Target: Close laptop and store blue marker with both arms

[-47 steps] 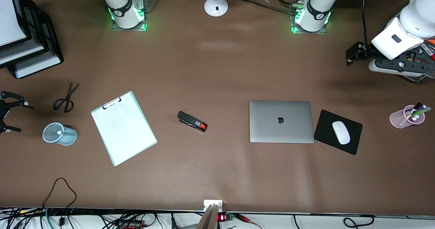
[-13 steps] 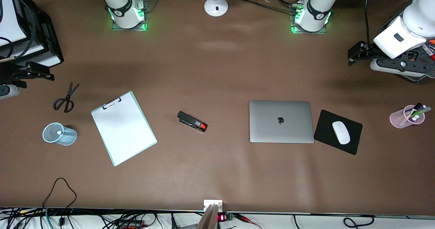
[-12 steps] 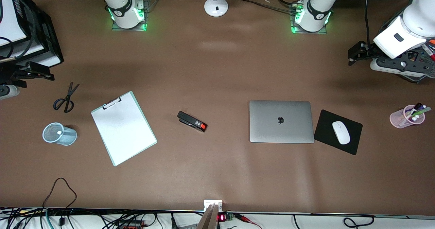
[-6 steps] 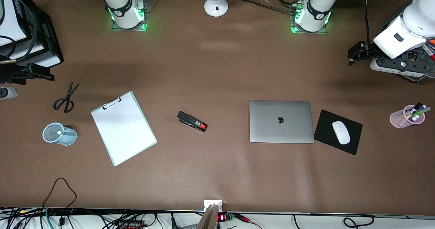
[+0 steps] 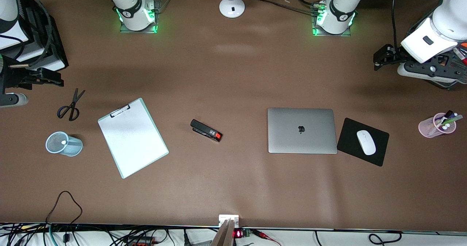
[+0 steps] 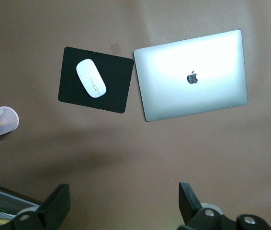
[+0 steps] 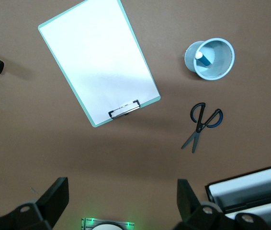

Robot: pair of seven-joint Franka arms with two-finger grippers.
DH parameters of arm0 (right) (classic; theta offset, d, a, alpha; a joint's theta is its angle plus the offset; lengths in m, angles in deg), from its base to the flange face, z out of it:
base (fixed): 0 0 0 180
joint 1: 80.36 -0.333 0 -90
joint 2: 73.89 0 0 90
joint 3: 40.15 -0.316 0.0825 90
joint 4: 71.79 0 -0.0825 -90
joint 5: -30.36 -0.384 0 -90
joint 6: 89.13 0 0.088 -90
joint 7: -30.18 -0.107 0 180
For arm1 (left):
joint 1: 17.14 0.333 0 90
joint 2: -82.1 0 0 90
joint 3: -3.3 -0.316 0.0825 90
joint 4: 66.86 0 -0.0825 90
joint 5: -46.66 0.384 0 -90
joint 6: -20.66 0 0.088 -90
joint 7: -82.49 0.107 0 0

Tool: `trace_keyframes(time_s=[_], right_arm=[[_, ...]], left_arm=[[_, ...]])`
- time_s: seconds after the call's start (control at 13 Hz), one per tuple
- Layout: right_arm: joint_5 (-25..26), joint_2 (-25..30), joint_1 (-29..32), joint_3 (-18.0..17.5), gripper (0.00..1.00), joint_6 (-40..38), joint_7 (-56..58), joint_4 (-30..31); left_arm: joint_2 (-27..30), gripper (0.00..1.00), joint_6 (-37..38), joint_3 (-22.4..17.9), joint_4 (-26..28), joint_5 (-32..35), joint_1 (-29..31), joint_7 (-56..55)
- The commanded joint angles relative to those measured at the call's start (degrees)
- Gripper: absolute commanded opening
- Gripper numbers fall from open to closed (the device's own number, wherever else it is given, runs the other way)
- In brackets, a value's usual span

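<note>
Now: both arms are high up, one at each end of the worktop [image 5: 233, 74]; the left one waits, the right one is still moving.
Laptop: the laptop [image 5: 302, 130] lies flat with its lid shut and the apple mark on top, just beside the black mouse pad [image 5: 348, 136].
Blue marker: the blue marker [image 7: 200, 56] stands in the blue mesh cup [image 5: 64, 143], toward the right arm's end and nearer to the front camera than the scissors [image 5: 71, 105].
What changed: a few seconds ago the right gripper [image 7: 121, 199] hung close by the mesh cup. It has since moved away and is now over the worktop by the black paper trays [image 5: 36, 38]. The left arm has hardly moved. The laptop and the cup have not moved.
What that means: I think both jobs are done and the arms are just backing off.
Right gripper: spread wide and holds nothing.
Left gripper: the left gripper [image 6: 121, 203] is spread wide too and holds nothing. It is over the left arm's end of the worktop.
Only in the right wrist view: you look down into the cup and see the marker's blue body and white end. The front view shows just a small white dot there.
Only in the front view: the stapler [image 5: 206, 130] lies between the clipboard [image 5: 132, 137] and the laptop.
</note>
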Motion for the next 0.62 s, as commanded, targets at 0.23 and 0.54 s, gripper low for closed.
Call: trace_keyframes(time_s=[0.23,0.54], right_arm=[[-0.31,6.38,0.27,-0.58,1.0,1.57,-1.07,1.66],[-0.22,14.45,0.44,-0.4,1.0,10.08,-1.16,14.11]], left_arm=[[-0.58,1.0,1.38,0.07,-1.56,0.96,0.23,1.25],[-0.58,1.0,1.38,0.07,-1.65,0.96,0.23,1.25]])
